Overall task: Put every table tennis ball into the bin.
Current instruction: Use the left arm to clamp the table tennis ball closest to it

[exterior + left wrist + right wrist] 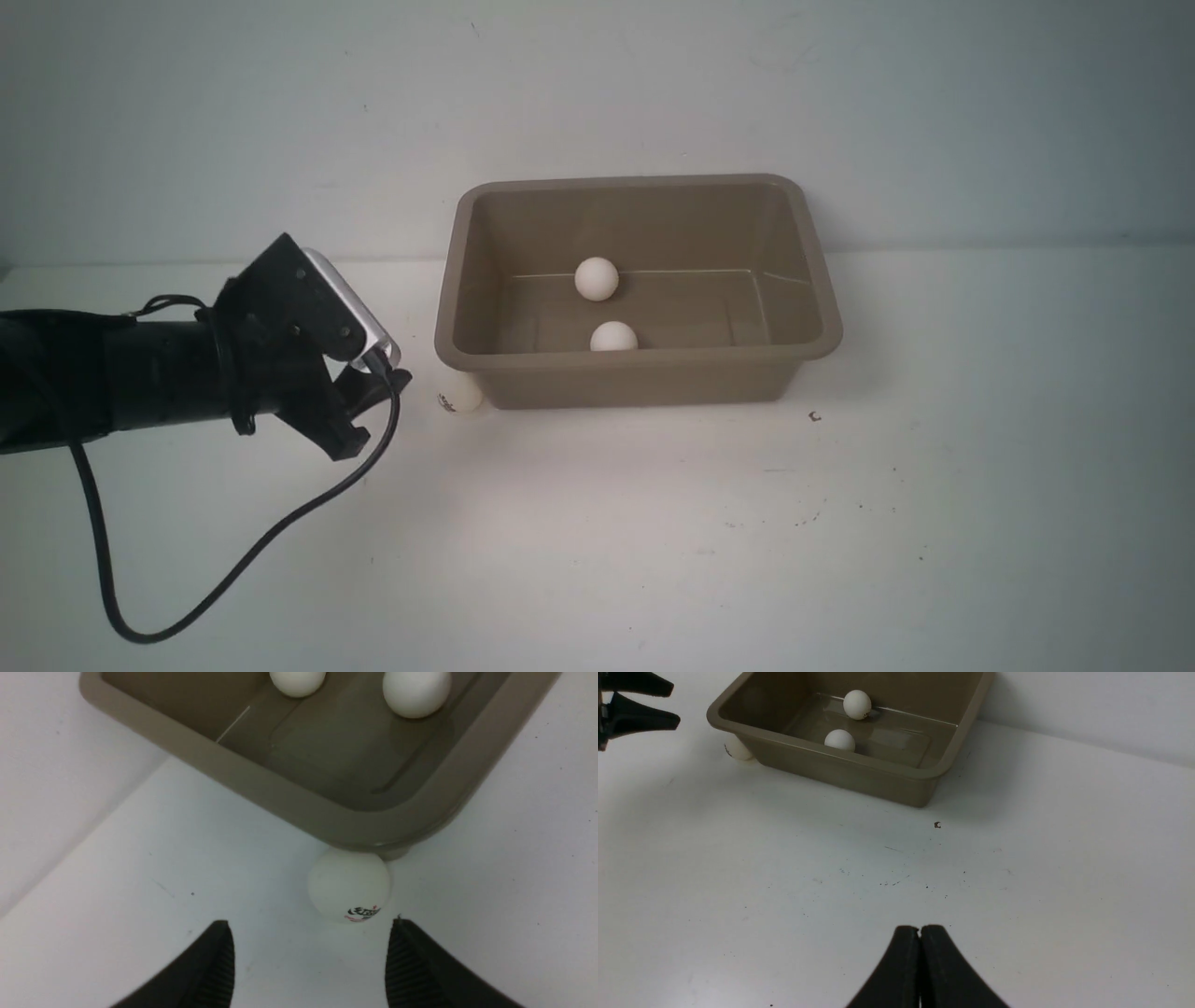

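white table (653, 560) meets pale wall (597, 93); left end effector (310, 926) apart, right end effector (920, 929) together.

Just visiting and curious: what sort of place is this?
Likely a robot test bench: a plain white table against a blank wall, a cabled black arm, and a bin holding two balls.

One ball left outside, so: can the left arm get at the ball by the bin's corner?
Probably yes. The left gripper is open and the ball lies just ahead of it, with nothing between. The bin overhangs the ball's far side, so room looks tight.
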Motion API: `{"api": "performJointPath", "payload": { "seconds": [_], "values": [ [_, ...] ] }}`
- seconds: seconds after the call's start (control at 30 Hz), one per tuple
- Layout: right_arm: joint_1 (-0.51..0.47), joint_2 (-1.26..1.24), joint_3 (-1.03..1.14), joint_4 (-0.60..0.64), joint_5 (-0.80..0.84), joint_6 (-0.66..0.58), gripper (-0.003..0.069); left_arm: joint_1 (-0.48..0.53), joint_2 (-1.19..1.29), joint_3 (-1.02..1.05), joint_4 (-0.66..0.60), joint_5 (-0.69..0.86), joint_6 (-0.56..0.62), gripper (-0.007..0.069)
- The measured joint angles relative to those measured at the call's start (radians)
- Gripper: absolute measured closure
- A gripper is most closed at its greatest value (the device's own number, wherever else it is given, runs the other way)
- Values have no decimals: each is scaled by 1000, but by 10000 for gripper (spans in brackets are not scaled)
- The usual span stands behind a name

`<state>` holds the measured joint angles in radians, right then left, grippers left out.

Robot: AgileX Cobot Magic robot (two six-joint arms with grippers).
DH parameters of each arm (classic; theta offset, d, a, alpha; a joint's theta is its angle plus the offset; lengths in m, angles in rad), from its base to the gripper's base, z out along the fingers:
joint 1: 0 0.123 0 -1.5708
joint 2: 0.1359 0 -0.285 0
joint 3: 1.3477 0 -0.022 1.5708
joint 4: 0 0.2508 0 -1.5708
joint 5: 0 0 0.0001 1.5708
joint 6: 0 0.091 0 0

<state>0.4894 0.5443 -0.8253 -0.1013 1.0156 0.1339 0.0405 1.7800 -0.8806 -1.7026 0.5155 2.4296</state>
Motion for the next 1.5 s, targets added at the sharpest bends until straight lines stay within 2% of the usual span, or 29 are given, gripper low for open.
{"api": "performJointPath", "payload": {
  "seconds": [0.27,0.87,1.5],
  "values": [
    [0,0,0,12,1,-19,676,-1,118,-23,0,60,-28,229],
    [0,0,0,13,1,-22,676,-1,205,-142,-3,112,-115,229],
    [0,0,0,16,-2,-22,676,-2,257,-161,-3,129,-129,229]
  ]
}}
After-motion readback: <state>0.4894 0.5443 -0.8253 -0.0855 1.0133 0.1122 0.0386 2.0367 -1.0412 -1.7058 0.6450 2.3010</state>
